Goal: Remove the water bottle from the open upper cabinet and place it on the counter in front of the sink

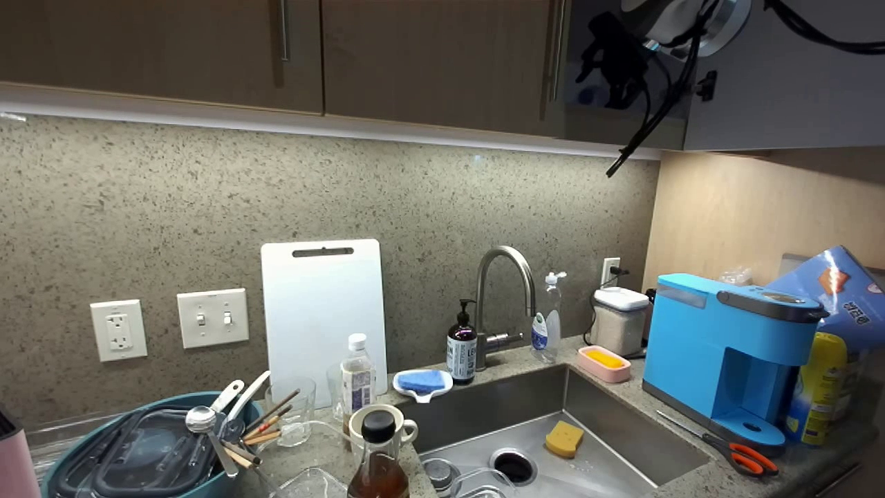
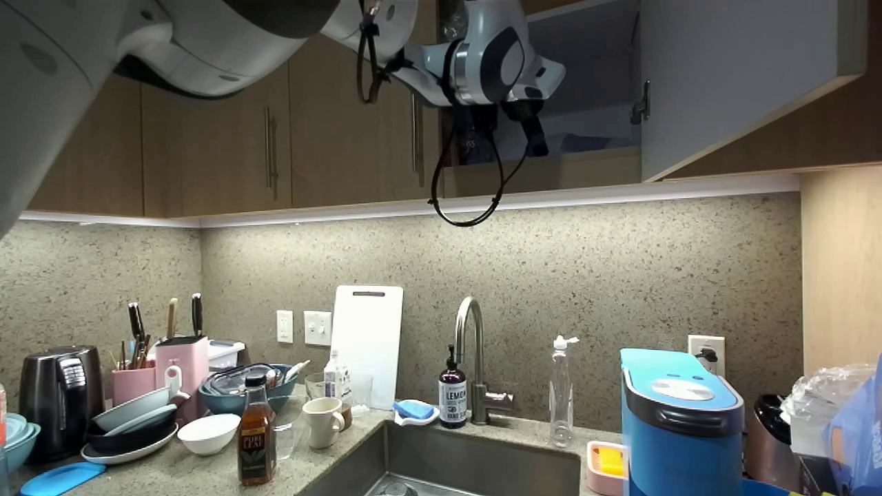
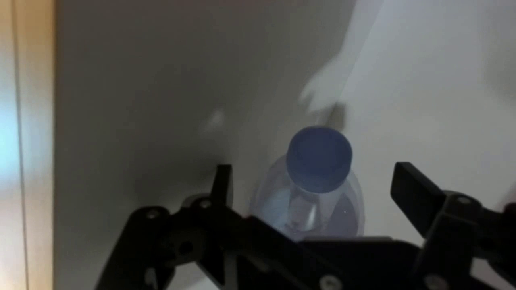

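Wrist view: fingers [image 3: 419,201] spread wide, holding nothing; the clear water bottle [image 3: 308,209], showing between them, seems thin-walled, probably slippery; squeeze gently below its cap [image 3: 319,159].

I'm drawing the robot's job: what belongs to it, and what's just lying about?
Job:
black gripper
clear blue-capped bottle
open white-lined upper cabinet
grey speckled counter
rectangular steel sink

Just around:
orange-handled scissors
blue boxy machine
white rectangular board

Kitchen corner [image 2: 201,275], brightly lit below closed wood-grain cabinet doors [image 2: 213,151].
Speckled backsplash [image 1: 429,207] bears double light switch [image 1: 213,318], outlet [image 1: 119,330]; pale wood panel [image 1: 733,214] adjoins.
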Tool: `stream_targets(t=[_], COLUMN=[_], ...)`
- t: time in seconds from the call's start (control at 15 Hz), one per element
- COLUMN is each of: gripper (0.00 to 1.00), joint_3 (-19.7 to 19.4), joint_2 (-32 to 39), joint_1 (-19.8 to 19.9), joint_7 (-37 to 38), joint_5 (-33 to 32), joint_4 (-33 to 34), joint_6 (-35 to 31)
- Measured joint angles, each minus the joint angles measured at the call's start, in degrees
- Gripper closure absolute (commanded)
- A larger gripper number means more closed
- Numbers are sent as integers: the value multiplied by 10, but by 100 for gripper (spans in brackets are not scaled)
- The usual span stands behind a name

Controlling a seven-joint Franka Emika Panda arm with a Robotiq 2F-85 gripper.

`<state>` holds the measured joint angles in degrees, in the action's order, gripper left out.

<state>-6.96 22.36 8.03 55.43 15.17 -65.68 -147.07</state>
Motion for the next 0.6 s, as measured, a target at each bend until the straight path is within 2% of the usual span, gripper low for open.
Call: stream_targets(t=[0.47, 0.53, 0.6], gripper=[0, 19, 26], joint_3=[4, 5, 6], joint_2=[30, 35, 40], joint_1=[2, 3, 3], joint_7=[-1, -1, -2], joint_5=[0, 0, 0], joint_4=[40, 47, 55], joint_6=[3, 4, 7])
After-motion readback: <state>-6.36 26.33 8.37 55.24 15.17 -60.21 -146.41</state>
